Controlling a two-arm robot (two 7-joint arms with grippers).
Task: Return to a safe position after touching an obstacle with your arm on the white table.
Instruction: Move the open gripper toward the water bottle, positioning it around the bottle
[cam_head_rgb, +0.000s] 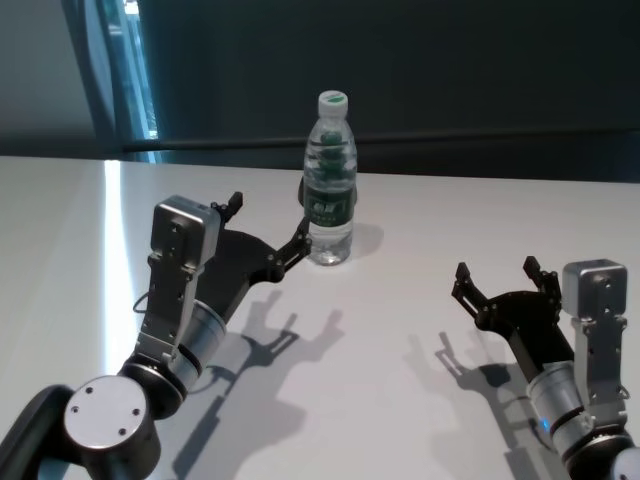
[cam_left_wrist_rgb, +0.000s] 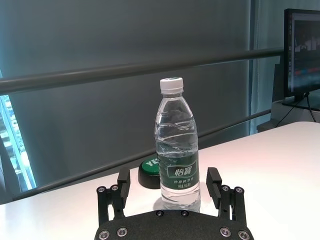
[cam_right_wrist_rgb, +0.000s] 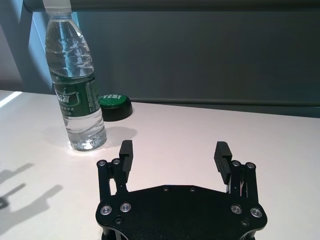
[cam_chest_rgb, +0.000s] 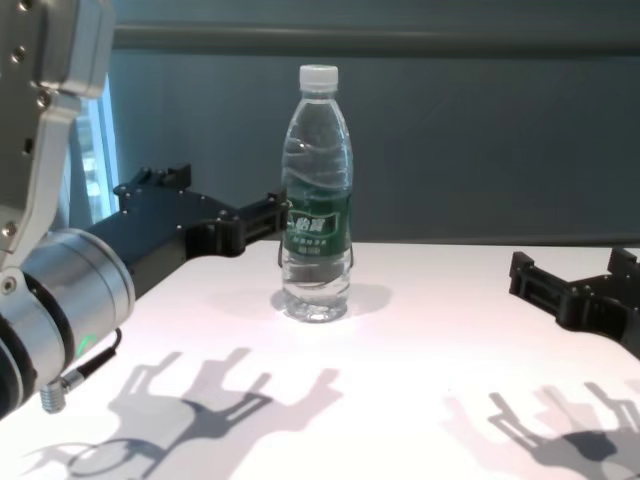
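Clear plastic bottle (cam_head_rgb: 330, 180) stands upright on the white table (cam_head_rgb: 420, 300), a green-topped button (cam_right_wrist_rgb: 115, 106) just behind it. Left gripper (cam_head_rgb: 268, 232) hovers beside it, fingers spread – one fingertip (cam_head_rgb: 298, 238) at its label. Right gripper (cam_head_rgb: 495, 280) rests well apart, released.

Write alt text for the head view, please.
A clear water bottle with a white cap and green label stands upright on the white table. The left end effector, open, sits beside it, one fingertip at the bottle's lower body. The right end effector, also open, hovers off to the right, well clear.
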